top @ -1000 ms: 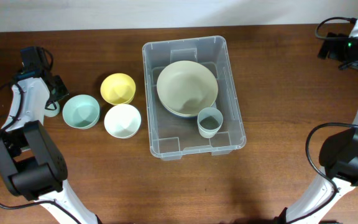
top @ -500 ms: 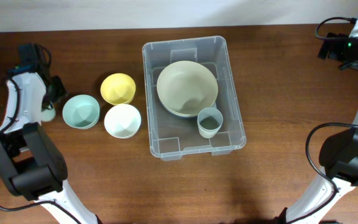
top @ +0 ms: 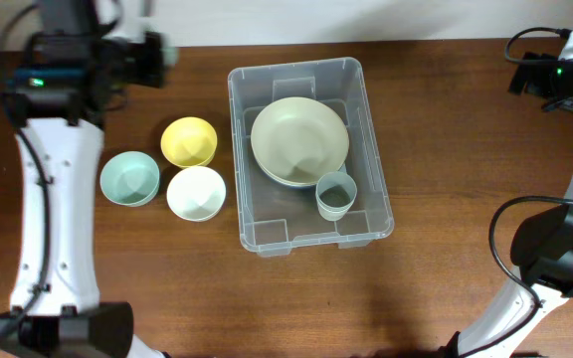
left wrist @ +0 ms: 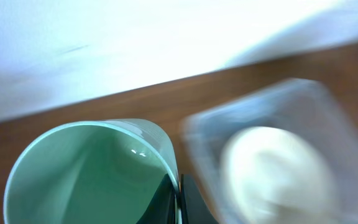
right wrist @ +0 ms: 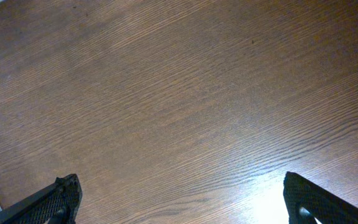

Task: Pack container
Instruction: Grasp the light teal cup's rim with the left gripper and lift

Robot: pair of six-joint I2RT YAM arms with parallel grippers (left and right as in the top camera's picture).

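So, overhead: the container (top: 267, 211) sits mid-way across the tabletop (top: 446, 119). It's thin clear plastic, likely light, flexy and slick; I'd grab its rolled rim. A big bowl (top: 299, 141) and grey cup (top: 335, 195) fill its middle, leaving room at its near-left corner.

Left wrist: the left claw (left wrist: 178, 204) pinches a mint cup (left wrist: 86, 180) by its wall, with the container blurred beyond.

Right wrist: the right claw (right wrist: 182, 202) is spread wide over bare wood, right of the container.
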